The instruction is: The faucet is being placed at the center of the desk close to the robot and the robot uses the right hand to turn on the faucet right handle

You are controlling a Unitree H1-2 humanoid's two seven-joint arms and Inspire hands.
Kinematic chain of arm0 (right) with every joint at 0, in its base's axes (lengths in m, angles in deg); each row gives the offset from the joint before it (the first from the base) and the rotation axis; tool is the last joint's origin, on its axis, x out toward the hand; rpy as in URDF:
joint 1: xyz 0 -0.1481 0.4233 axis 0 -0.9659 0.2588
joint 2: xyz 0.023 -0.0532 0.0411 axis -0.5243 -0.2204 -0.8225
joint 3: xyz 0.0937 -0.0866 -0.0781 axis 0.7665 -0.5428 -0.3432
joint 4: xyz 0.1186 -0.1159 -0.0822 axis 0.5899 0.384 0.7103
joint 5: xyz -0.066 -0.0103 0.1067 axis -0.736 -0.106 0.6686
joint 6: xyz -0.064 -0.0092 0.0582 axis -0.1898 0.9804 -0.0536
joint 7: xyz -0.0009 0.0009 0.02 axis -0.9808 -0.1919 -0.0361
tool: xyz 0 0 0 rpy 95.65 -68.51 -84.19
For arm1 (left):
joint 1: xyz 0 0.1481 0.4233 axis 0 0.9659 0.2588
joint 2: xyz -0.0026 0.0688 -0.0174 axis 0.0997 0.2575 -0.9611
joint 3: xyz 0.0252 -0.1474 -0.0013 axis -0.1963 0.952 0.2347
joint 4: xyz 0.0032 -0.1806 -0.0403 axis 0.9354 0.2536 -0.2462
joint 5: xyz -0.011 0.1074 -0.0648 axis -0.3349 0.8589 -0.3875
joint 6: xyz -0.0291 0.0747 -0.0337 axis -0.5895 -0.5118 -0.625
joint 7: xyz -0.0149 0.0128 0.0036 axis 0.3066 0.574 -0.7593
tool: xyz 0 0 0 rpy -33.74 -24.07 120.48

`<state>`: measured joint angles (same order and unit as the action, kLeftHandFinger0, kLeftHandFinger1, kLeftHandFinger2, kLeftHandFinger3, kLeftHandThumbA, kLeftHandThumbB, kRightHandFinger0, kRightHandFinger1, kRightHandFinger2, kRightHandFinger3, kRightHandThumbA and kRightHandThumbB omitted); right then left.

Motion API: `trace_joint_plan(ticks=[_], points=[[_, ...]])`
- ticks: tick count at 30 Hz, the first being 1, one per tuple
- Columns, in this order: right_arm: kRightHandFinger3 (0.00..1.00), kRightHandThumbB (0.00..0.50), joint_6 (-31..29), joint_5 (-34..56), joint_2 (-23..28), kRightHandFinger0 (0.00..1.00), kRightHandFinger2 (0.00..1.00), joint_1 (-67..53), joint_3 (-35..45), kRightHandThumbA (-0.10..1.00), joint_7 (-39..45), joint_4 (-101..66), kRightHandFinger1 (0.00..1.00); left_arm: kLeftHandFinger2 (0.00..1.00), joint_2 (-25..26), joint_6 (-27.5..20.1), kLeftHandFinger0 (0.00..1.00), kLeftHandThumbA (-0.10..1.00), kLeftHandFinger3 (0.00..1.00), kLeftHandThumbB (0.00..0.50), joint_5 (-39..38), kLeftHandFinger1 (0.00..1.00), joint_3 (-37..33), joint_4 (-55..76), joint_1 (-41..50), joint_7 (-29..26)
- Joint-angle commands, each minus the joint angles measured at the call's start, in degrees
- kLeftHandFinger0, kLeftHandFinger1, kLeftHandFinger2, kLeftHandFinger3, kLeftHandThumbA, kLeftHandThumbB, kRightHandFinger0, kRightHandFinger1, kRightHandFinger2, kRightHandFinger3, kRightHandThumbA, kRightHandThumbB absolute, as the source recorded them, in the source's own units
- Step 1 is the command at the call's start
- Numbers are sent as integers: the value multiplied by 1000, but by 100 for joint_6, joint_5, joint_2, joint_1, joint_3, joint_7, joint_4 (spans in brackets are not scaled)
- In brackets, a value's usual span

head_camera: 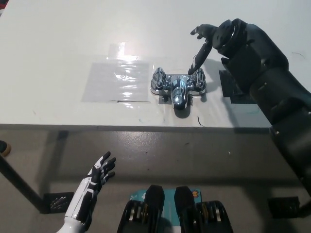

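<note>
Faucet (178,88) on desk (53,43), right hand (213,36) at handle (198,79)

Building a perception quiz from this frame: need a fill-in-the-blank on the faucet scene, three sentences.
1. On the faucet, the black right hand stretches a finger toward the ____ handle.
2. The white left hand rests at the lower left, fingers apart and holding nothing, so it is ____.
3. The clear sheet on the desk lies to the ____ of the faucet.
Missing words: right; open; left.
</note>
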<state>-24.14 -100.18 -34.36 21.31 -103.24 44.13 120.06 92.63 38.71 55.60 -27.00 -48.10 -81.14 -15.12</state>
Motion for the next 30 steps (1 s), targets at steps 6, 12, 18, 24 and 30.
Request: trace_joint_plan(ticks=[6,12,18,24,30], points=[[1000,304,-285,-112,-42,1000,1000,537,-34,1000,-175,51,1000,1000,72,-25,1000,988,1000,172,71,1000,17,186,-119,41],[1000,303,-212,-105,-84,1000,1000,560,-21,1000,-183,117,1000,1000,80,7,1000,983,1000,173,82,1000,20,222,-132,44],[1000,319,-209,-90,-90,1000,1000,496,2,1000,-279,126,1000,1000,87,13,1000,981,1000,178,61,1000,24,231,-142,57],[1000,320,-163,-285,-121,1000,1000,522,-258,1000,-165,255,1000,1000,88,-10,1000,991,1000,171,91,1000,19,261,-152,49],[1000,317,-234,-380,-110,1000,1000,500,-438,1000,-133,310,1000,1000,81,2,1000,997,1000,187,121,1000,24,244,-162,32]])
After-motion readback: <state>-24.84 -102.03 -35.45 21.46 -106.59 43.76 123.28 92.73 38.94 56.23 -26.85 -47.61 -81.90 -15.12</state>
